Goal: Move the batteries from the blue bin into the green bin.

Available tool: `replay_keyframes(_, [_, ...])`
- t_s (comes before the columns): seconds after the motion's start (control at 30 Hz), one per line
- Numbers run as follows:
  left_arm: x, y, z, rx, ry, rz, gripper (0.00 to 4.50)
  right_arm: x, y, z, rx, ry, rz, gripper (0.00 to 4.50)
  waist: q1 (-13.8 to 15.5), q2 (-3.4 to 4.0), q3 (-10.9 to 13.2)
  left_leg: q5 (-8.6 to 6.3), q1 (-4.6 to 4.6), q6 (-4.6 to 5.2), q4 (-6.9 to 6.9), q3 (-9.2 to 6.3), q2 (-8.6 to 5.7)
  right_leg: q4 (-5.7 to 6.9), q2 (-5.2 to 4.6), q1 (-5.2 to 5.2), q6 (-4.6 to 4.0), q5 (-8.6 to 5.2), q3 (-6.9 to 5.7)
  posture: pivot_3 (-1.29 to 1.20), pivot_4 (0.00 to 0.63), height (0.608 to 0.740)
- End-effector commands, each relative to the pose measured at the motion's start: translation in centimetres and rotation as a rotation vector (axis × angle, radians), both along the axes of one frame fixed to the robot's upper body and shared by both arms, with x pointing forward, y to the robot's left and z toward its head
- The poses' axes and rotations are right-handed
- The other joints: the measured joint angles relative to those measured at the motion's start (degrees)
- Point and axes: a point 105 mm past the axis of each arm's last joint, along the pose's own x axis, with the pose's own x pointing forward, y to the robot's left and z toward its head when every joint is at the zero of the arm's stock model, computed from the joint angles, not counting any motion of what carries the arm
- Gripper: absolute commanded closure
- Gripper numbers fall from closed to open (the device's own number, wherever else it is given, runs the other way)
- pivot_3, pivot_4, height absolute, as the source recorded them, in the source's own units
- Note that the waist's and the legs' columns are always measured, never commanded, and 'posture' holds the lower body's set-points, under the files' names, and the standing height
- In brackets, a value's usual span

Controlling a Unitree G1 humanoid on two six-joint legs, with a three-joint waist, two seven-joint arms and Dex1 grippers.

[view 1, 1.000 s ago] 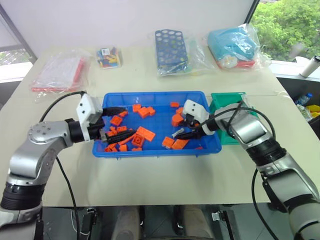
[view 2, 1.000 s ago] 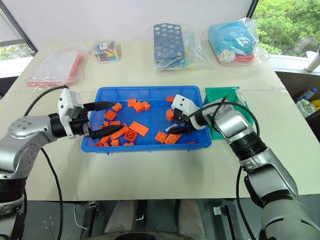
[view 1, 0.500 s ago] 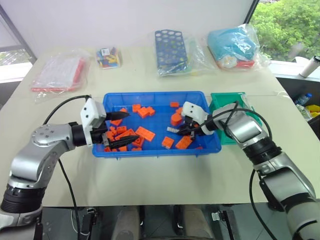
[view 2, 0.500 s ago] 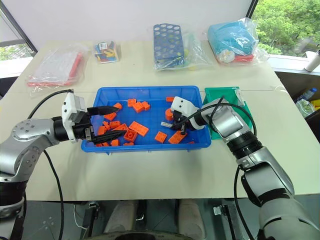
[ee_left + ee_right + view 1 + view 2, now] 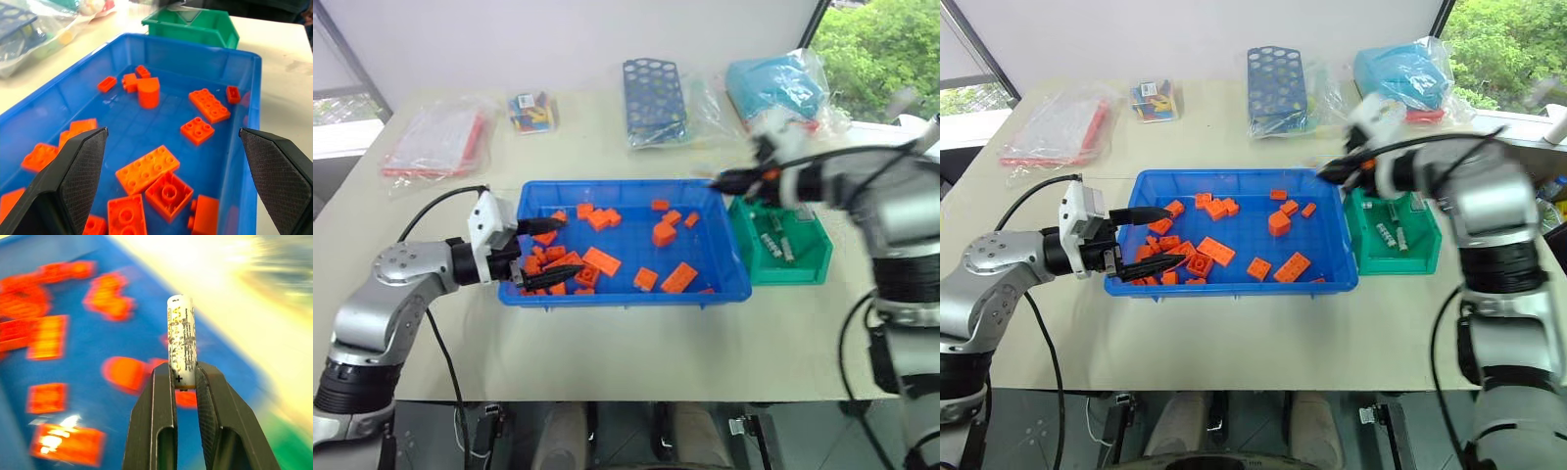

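A battery [image 5: 181, 340], silver-grey with dark printed marks and a plus sign near its lower end, stands pinched by that end between the two black fingers [image 5: 159, 421] of the right gripper [image 5: 183, 382], which is closed tight on it. In the head views the right gripper [image 5: 1337, 168] is raised above the far right corner of the blue bin [image 5: 612, 294], at about two o'clock from the bin's middle and just at ten o'clock from the green bin [image 5: 803, 264].

The green bin sits right beside the blue bin's right wall, at three o'clock from it, and at least two more batteries [image 5: 770, 242] lie on its floor.

The blue bin holds scattered orange blocks [image 5: 677, 278], thickest toward its left end.

The left gripper [image 5: 540, 251] hangs at nine o'clock of the blue bin, just inside its left wall, fingers spread wide apart and holding nothing; in the left wrist view the two textured pads [image 5: 80, 166] frame the orange blocks from either side.

At twelve o'clock, beyond the bins, a bagged blue perforated rack [image 5: 653, 90] lies on the table [image 5: 636, 362].
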Motion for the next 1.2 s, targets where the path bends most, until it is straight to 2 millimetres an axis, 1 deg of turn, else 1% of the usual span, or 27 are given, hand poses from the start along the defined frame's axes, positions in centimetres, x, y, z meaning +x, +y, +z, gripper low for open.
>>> replay_keyframes(0.03, [0.1,0.3,1.3,0.001,-0.057,-0.008,0.00,-0.7,-2.2,-0.3,0.005,0.000,-0.081,4.46,-0.06,0.00,0.00,0.00,0.00,0.00,0.00,0.01,0.00,0.00,0.00,0.00,-0.01,-0.01,0.00,0.00,0.150,0.737])
replay_keyframes(0.13, [0.3,0.4,1.6,-0.005,-0.056,-0.016,0.00,-1.0,-2.9,-1.4,0.032,0.028,-0.124,4.46,-0.55,0.04,0.02,0.01,0.01,0.01,0.01,0.02,0.01,0.02,0.01,-0.04,0.01,0.01,0.04,0.00,0.150,0.737])
replay_keyframes(0.2, [0.6,0.4,1.8,-0.011,-0.059,-0.022,0.00,-1.1,-2.6,-2.2,0.040,0.044,-0.126,3.40,-0.90,0.04,0.02,0.01,0.01,0.01,0.00,0.02,0.01,0.04,0.03,-0.04,0.02,0.02,0.03,0.00,0.150,0.737])
replay_keyframes(0.27, [0.8,0.3,2.0,-0.012,-0.064,-0.030,0.00,-0.8,-2.9,-3.0,-0.007,0.032,-0.145,2.53,-1.09,0.04,0.02,0.01,0.00,0.01,0.00,0.01,0.01,0.04,0.03,-0.03,0.03,0.02,0.03,0.00,0.150,0.737])
replay_keyframes(0.3, [0.8,0.3,2.2,-0.013,-0.067,-0.034,0.00,-0.6,-3.1,-3.3,-0.018,0.028,-0.159,1.89,-1.10,0.04,0.02,0.01,0.00,0.01,0.00,0.02,0.01,0.04,0.03,-0.04,0.03,0.02,0.03,0.00,0.150,0.737])
replay_keyframes(0.33, [0.9,0.3,2.4,-0.013,-0.071,-0.036,0.00,-0.5,-3.5,-3.3,-0.023,0.025,-0.168,1.56,-1.10,0.04,0.02,0.01,0.00,0.01,0.00,0.02,0.00,0.04,0.03,-0.03,0.03,0.02,0.03,0.00,0.150,0.737])
replay_keyframes(0.37, [1.0,0.2,2.5,-0.013,-0.073,-0.038,0.00,-0.5,-3.7,-3.2,-0.022,0.023,-0.173,0.96,-1.09,0.04,0.02,0.01,0.00,0.01,0.00,0.02,0.00,0.04,0.03,-0.03,0.04,0.02,0.03,0.00,0.150,0.737])
replay_keyframes(0.4, [1.1,0.3,2.7,-0.013,-0.077,-0.037,0.00,-0.5,-4.0,-3.0,-0.025,0.018,-0.174,0.63,-1.09,0.04,0.02,0.01,-0.01,0.01,0.00,0.03,0.00,0.04,0.03,-0.03,0.04,0.02,0.03,0.00,0.150,0.737])
replay_keyframes(0.5, [1.3,0.5,2.9,-0.015,-0.085,-0.030,0.00,-0.6,-4.5,-2.5,-0.030,0.008,-0.174,0.63,-1.04,0.04,0.02,0.01,-0.01,0.01,0.01,0.02,-0.01,0.04,0.03,-0.02,0.04,0.02,0.03,0.00,0.150,0.737])
replay_keyframes(0.57, [1.4,0.7,3.0,-0.019,-0.084,-0.019,0.00,-0.8,-5.1,-1.8,-0.048,-0.012,-0.167,0.63,-1.02,0.05,0.03,0.01,-0.01,0.01,0.02,0.03,-0.01,0.04,0.03,-0.02,0.05,0.02,0.03,0.00,0.150,0.737])
replay_keyframes(0.63, [1.3,0.9,3.0,-0.013,-0.079,-0.016,0.00,-1.6,-5.4,-0.6,-0.063,-0.038,-0.109,0.63,-0.98,0.05,0.03,0.01,-0.02,0.01,0.02,0.02,-0.01,0.03,0.02,-0.02,0.05,0.02,0.03,0.00,0.150,0.737])
replay_keyframes(0.7, [1.1,1.0,3.2,0.000,-0.075,-0.022,0.00,-2.7,-5.9,0.1,-0.083,-0.046,-0.041,0.63,-1.01,0.05,0.03,0.01,-0.02,0.01,0.02,0.02,-0.01,0.03,0.02,-0.02,0.05,0.02,0.03,0.00,0.150,0.737])
replay_keyframes(0.83, [1.0,1.3,3.7,0.009,-0.084,-0.019,0.00,-4.5,-7.5,-0.5,-0.038,-0.019,0.065,0.63,-0.97,0.03,0.02,0.01,0.00,0.01,0.00,0.02,-0.01,0.00,0.03,0.01,0.06,0.02,0.03,0.00,0.150,0.737])
replay_keyframes(0.97, [1.1,1.7,4.1,0.007,-0.096,0.001,0.00,-5.0,-9.8,-2.2,-0.013,0.016,0.044,0.63,-1.07,0.03,0.02,0.01,0.04,0.01,0.06,0.03,-0.01,0.02,0.03,0.06,0.06,0.02,0.03,0.00,0.150,0.737])
replay_keyframes(1.1, [0.9,1.9,4.3,0.010,-0.098,0.008,0.00,-5.5,-10.2,-2.4,0.062,0.036,0.055,0.63,-1.16,0.06,0.03,0.01,0.05,0.01,0.06,0.04,-0.01,0.04,0.04,0.04,0.06,0.02,0.04,0.00,0.150,0.737])
replay_keyframes(1.2, [0.8,2.1,4.4,0.013,-0.097,0.011,0.00,-5.5,-10.5,-3.0,0.063,0.036,0.036,0.63,-1.09,0.05,0.03,0.01,0.04,0.01,0.06,0.03,0.00,0.05,0.05,0.04,0.06,0.02,0.03,0.00,0.150,0.737])
